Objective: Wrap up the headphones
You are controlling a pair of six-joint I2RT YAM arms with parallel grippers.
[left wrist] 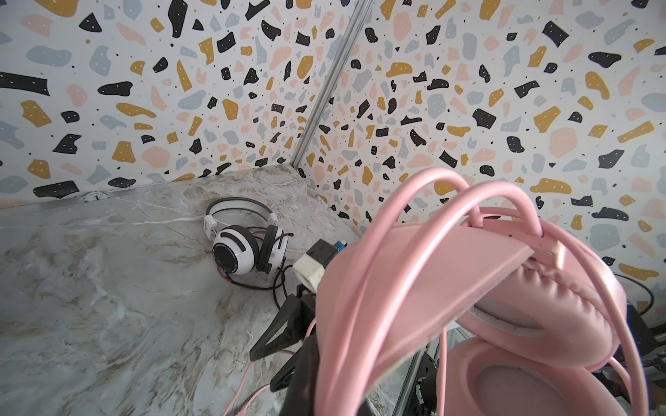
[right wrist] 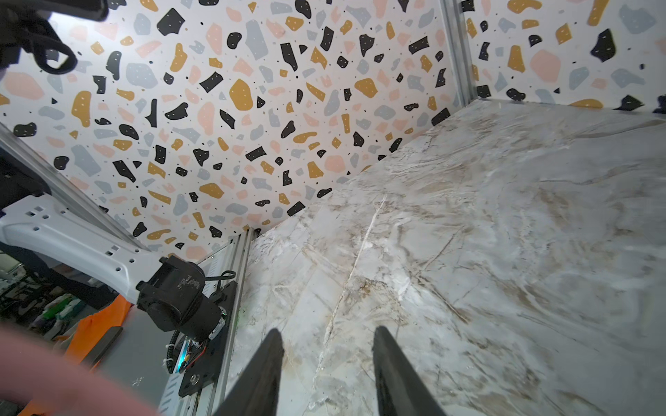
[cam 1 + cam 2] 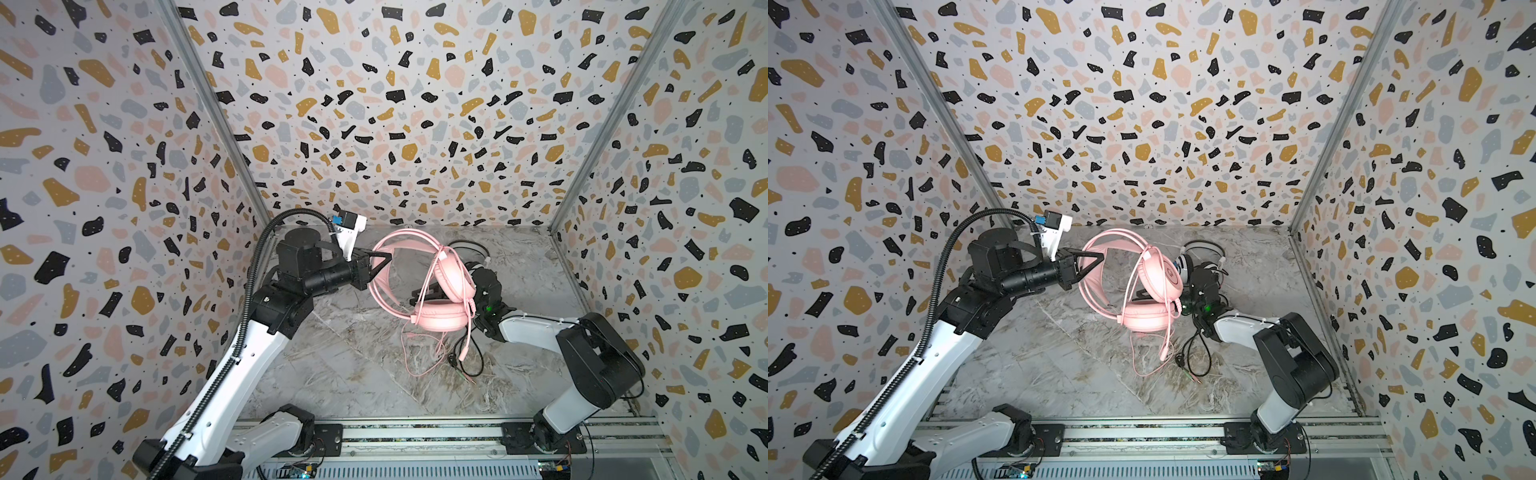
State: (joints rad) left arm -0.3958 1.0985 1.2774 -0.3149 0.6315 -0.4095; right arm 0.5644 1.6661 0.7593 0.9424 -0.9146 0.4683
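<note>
The pink headphones (image 3: 442, 286) hang above the marble table (image 3: 332, 374), and my left gripper (image 3: 384, 259) is shut on their headband (image 1: 414, 273). Pink cable (image 3: 432, 282) is looped over the ear cups and trails down onto the table (image 3: 1142, 361). Against the back wall lie the white-and-black headphones (image 1: 238, 252), partly hidden behind the pink ones in both top views. My right gripper (image 2: 326, 333) is open and empty, low beside the pink ear cups; its fingers (image 1: 279, 326) show in the left wrist view.
Patterned walls (image 3: 124, 208) enclose the table on three sides. A black cable (image 3: 473, 357) loops on the table under the pink set, near the plug ends (image 3: 471, 376). The metal rail (image 3: 415, 432) runs along the front edge.
</note>
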